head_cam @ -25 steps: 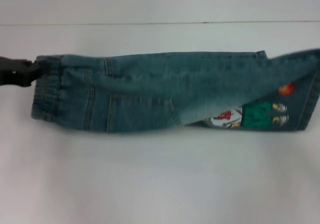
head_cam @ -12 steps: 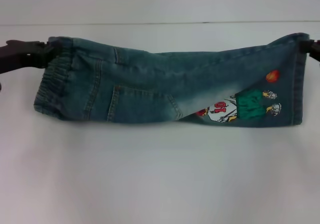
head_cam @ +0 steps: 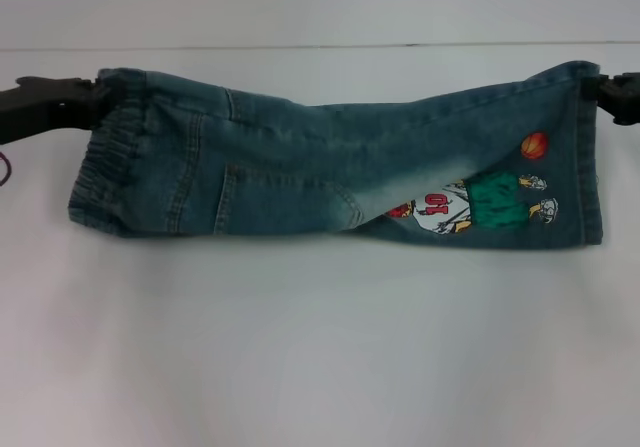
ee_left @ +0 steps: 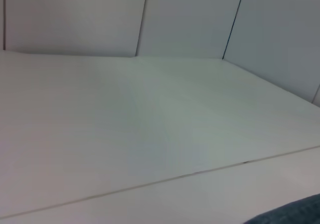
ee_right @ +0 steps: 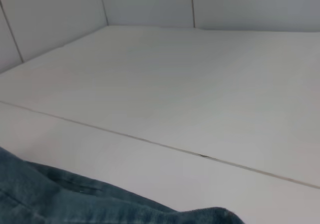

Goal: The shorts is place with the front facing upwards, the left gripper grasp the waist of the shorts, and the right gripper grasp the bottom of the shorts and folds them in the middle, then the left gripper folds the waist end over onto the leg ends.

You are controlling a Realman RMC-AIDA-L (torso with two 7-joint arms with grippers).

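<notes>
Head view: child's blue-green washed denim shorts (head_cam: 300, 167) stretched across the white table's (head_cam: 320, 347) middle, lengthwise fold made. Bulky black left gripper (head_cam: 92, 102) clamped on waist corner, small black right gripper (head_cam: 600, 92) pinching hem corner. Wrist views: only table, denim edges. Likely soft, limp, fairly heavy; best gripped at seams.

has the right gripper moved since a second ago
Yes. The right gripper, absent from view then, now holds the shorts hem corner at the right edge, near the table seam.
</notes>
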